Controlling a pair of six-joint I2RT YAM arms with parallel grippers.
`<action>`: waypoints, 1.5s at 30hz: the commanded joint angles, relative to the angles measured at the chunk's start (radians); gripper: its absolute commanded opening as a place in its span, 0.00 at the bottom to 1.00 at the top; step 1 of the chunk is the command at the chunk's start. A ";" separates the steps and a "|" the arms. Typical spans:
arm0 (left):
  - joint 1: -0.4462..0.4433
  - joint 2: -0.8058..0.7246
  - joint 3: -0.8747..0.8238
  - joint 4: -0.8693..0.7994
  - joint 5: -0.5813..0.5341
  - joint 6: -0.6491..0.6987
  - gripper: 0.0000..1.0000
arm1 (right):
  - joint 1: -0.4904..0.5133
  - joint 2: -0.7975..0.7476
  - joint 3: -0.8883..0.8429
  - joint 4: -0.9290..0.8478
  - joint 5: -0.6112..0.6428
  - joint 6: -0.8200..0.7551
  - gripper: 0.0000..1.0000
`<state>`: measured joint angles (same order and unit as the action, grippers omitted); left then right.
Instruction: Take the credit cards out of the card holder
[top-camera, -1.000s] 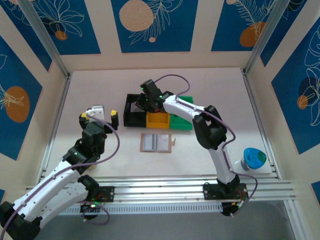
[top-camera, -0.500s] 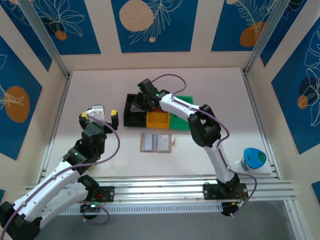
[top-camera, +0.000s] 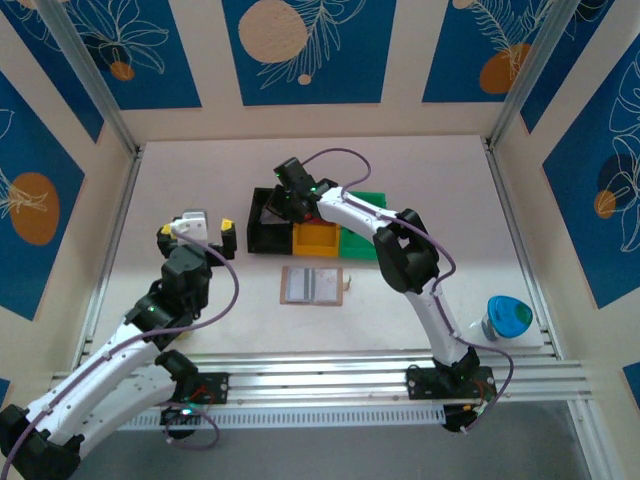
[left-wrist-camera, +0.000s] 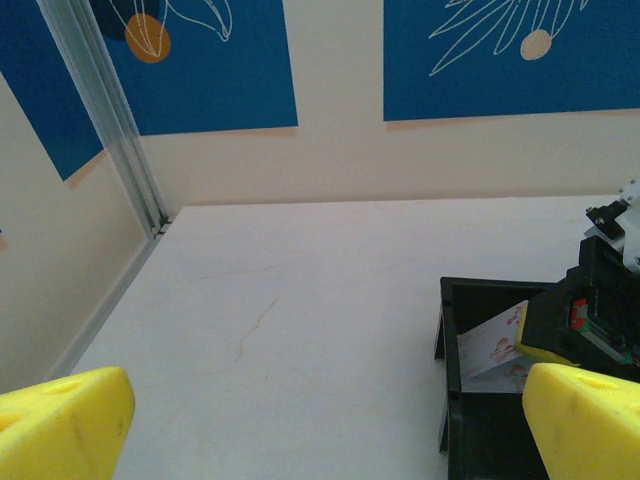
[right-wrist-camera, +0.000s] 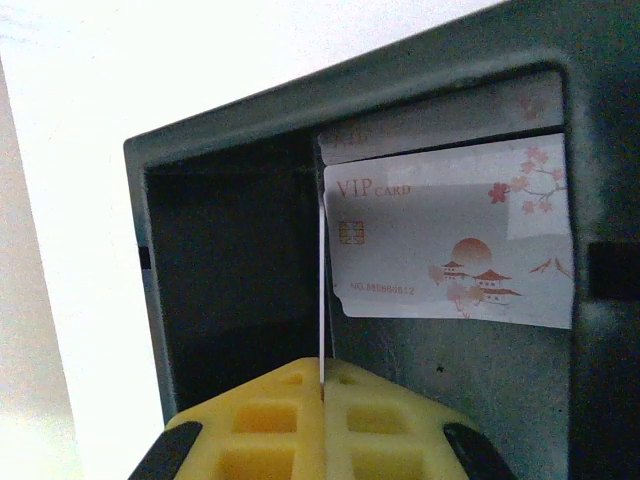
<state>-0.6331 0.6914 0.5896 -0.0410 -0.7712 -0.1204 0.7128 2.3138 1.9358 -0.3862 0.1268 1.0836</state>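
Nearest to you, the card holder (top-camera: 313, 285) lies open and flat on the bench (top-camera: 200, 180), in the middle, just in front of the bins. From above its pockets look grey, and you cannot tell if a card is left inside. To its left, the left fingers (left-wrist-camera: 60, 420) stand wide apart and hold nothing. Farther away, the right fingers (right-wrist-camera: 280, 430) are closed on a thin white card (right-wrist-camera: 322, 300), seen by its edge, above the black bin (right-wrist-camera: 240, 330). In this bin two cards already lie: a VIP card (right-wrist-camera: 450, 245) and another card (right-wrist-camera: 440, 125) partly under it. So I judge the task is well advanced: the held card must be dropped, and then you should check the holder. By count: one card holder, three cards, and three bins, namely the black one, the yellow bin (top-camera: 315, 240) and the green bin (top-camera: 362, 240).
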 joint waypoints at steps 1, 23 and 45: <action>0.012 -0.012 -0.012 0.024 -0.011 0.022 1.00 | -0.006 0.032 0.044 -0.022 -0.020 0.006 0.02; 0.012 -0.014 -0.016 0.033 -0.011 0.028 1.00 | -0.019 0.053 0.073 -0.066 -0.032 0.000 0.22; 0.012 -0.019 -0.021 0.036 -0.014 0.034 1.00 | -0.013 0.014 0.182 -0.230 0.040 -0.030 0.24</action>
<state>-0.6323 0.6884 0.5800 -0.0364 -0.7715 -0.1009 0.6979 2.3493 2.0880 -0.5644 0.1410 1.0710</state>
